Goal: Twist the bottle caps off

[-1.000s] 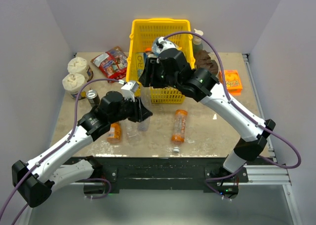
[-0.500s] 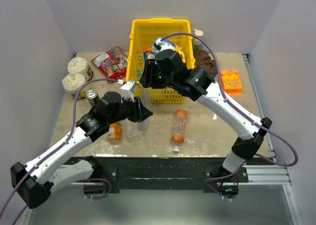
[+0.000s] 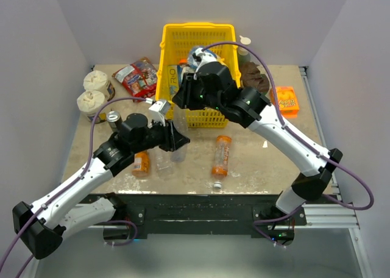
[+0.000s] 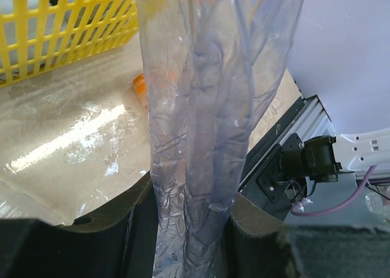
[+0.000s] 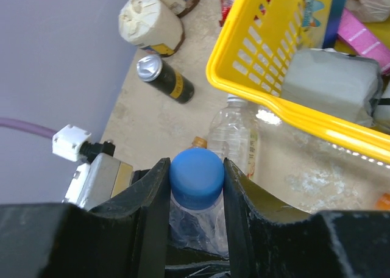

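Right pincer (image 5: 196,189): clamped on the blue cap (image 5: 196,173) atop a crumpled clear bottle (image 4: 201,107). Left pincer (image 4: 187,226): clamped round that bottle's body, beside the yellow basket (image 5: 286,112). On the bench (image 3: 274,162): orange-labelled bottle (image 3: 221,156), lying flat.

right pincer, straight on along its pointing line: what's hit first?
The right pincer is shut on the blue cap. Beyond, probably the second clear bottle on the table beside the yellow basket; depth unclear.
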{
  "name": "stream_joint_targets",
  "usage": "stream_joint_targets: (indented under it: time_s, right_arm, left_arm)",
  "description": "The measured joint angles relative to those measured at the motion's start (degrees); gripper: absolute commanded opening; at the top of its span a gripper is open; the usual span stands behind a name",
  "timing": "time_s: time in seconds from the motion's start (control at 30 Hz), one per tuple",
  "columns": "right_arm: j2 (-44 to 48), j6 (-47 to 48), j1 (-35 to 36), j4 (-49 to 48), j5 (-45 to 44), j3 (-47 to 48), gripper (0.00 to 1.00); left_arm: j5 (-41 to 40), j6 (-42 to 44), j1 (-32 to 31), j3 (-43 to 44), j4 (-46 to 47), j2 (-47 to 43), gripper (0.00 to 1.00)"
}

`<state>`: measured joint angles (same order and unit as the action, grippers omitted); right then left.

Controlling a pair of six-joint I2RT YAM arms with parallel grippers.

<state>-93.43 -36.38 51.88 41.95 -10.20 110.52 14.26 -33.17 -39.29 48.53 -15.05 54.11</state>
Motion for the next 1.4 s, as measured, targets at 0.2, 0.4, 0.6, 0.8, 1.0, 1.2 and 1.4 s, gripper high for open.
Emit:
stream_joint_targets:
  time_s: [0.2, 0.4, 0.6, 0.8, 1.0, 1.2, 1.4]
  right_arm:
    - [6.73, 2.12, -4.98, -7.43, 13.64, -9.44, 0.10]
    - [11.61, 5.18, -10.73, -13.42, 30.01, -14.60, 0.10]
    - [13.60, 8.66, -12.96, -14.51, 38.91, -15.39, 0.12]
    - [14.49, 10.58, -13.18, -14.62, 41.33, -15.39, 0.13]
    - [15.19, 11.21, -13.31, -15.19, 42.56, -15.37, 0.12]
    - [15.06, 12.11, -13.73, -14.64, 44.09, -14.58, 0.11]
    - [15.04, 12.90, -14.45, -14.05, 47.39, -13.75, 0.11]
  left_arm:
    - [9.49, 1.05, 1.57, -3.34, 8.07, -0.33, 0.36]
    - [21.94, 0.33, 3.96, -4.70, 17.75, 1.31, 0.35]
    - [31.54, -2.29, 4.87, -5.35, 26.12, 3.58, 0.35]
    - [35.34, -4.48, 5.09, -5.99, 30.23, 4.20, 0.35]
    - [39.45, -6.51, 5.73, -6.32, 34.51, 5.29, 0.34]
    - [42.56, -7.78, 6.27, -6.43, 37.24, 6.12, 0.34]
    - [45.13, -8.85, 6.29, -6.47, 39.10, 6.12, 0.34]
